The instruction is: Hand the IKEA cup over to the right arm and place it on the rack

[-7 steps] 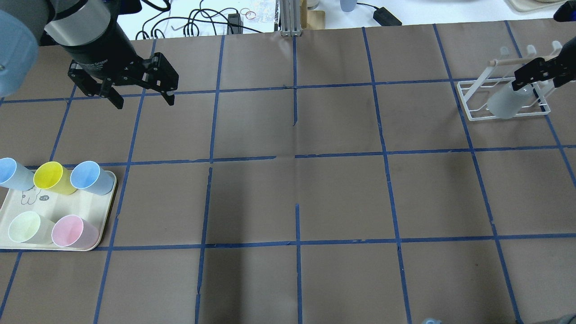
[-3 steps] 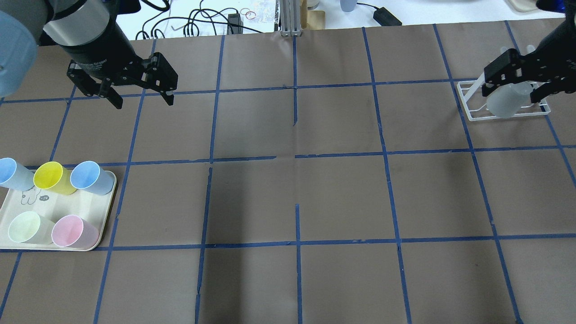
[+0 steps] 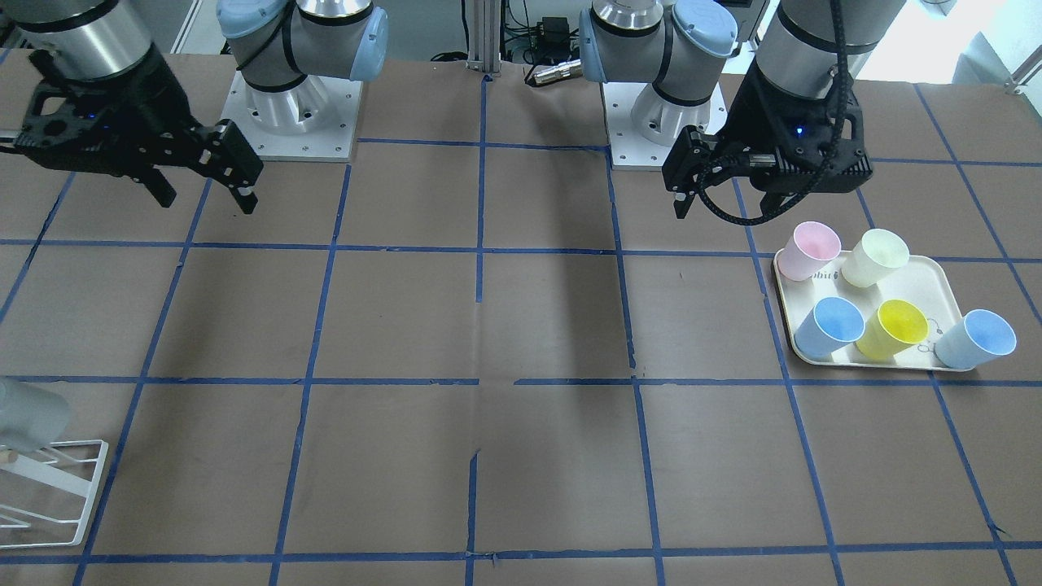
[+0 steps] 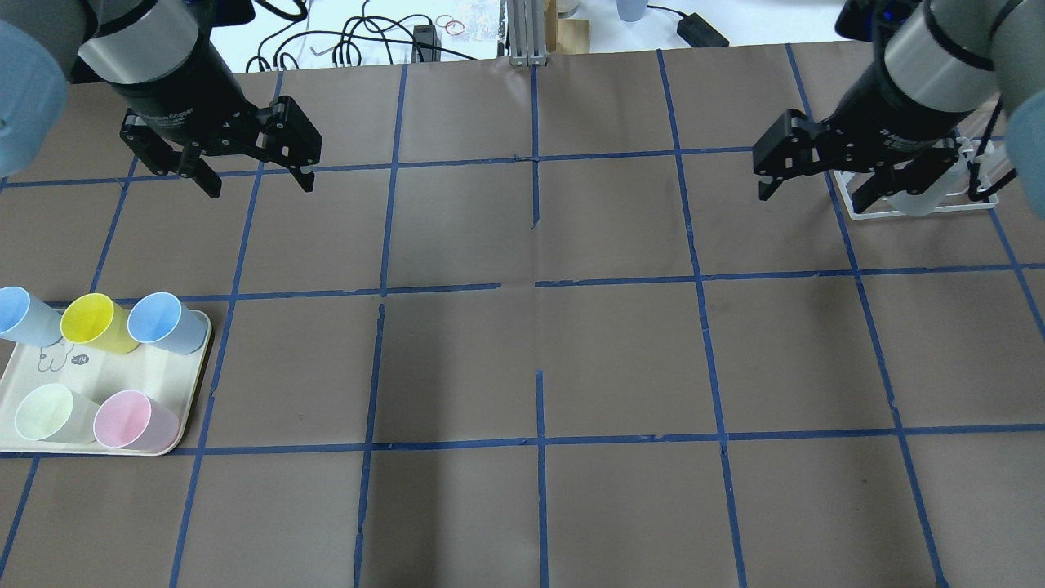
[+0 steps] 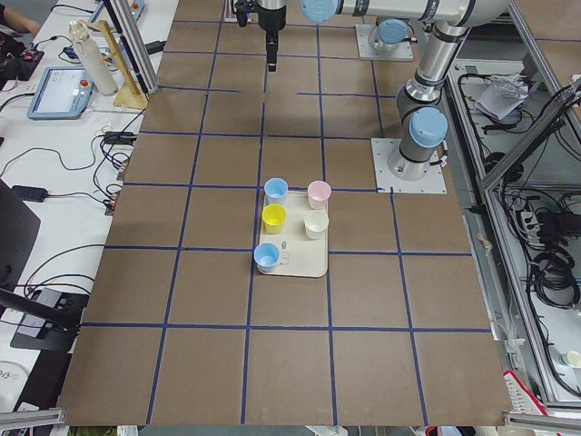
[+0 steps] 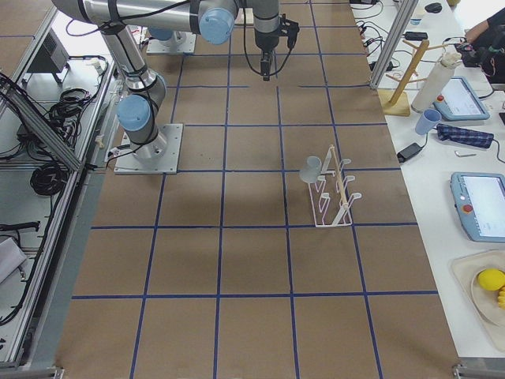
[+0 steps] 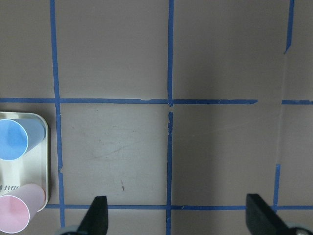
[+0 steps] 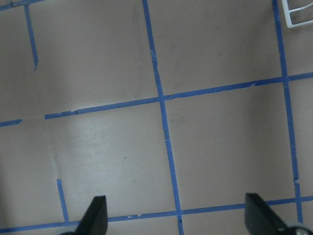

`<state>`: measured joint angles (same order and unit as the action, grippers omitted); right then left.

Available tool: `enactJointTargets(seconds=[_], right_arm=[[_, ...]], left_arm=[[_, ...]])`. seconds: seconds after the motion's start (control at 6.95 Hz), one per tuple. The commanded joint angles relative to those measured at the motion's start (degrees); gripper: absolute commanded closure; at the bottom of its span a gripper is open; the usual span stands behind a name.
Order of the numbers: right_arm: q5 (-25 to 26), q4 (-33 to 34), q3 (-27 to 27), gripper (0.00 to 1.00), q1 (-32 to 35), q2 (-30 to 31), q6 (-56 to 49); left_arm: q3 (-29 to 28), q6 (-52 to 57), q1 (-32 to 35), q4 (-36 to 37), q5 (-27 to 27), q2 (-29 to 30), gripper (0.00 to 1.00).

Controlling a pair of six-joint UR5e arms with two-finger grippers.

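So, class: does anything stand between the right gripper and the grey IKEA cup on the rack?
Nothing visible does. The grey IKEA cup rests on the white wire rack. The right gripper hangs open off to the rack's side, and no object shows between them.

Open tabletop (image 4: 539,359) spans the middle; the tray (image 4: 102,377) of cups (image 4: 96,320), near left, and the rack (image 4: 873,215), far right, sit off to the sides.

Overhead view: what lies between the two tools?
In the overhead view, only bare table with blue tape lies between the left tool and the right tool.
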<state>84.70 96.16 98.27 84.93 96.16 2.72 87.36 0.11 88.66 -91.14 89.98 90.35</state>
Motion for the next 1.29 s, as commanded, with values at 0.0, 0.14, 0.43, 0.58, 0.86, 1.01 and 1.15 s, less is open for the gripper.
enactJointTargets(seconds=[0.0, 0.14, 0.43, 0.58, 0.86, 1.01, 1.15], right_arm=[[0.4, -0.1, 0.4, 0.0, 4.0, 0.3, 2.0], [0.4, -0.4, 0.5, 0.0, 4.5, 0.5, 2.0], [3.6, -6.2, 0.5, 0.0, 4.5, 4.0, 1.1], [5.2, -8.3, 0.6, 0.0, 4.5, 4.7, 1.1], [4.9, -8.7, 0.5, 0.0, 4.5, 4.5, 1.2], [4.8, -7.8, 0.5, 0.0, 4.4, 4.5, 1.2], [4.6, -7.6, 0.5, 0.0, 4.4, 4.5, 1.3]], left_arm=[[0.0, 0.1, -0.1, 0.0, 0.0, -0.1, 0.0], [0.0, 0.0, -0.1, 0.0, 0.0, -0.1, 0.0], [0.1, 0.1, -0.1, 0.0, 0.1, 0.0, 0.0], [0.0, 0.1, -0.1, 0.0, 0.1, 0.0, 0.0], [0.0, 0.1, -0.1, 0.0, 0.1, 0.0, 0.0], [0.0, 0.1, -0.1, 0.0, 0.1, 0.0, 0.0], [0.1, 0.1, -0.1, 0.0, 0.1, 0.0, 0.0]])
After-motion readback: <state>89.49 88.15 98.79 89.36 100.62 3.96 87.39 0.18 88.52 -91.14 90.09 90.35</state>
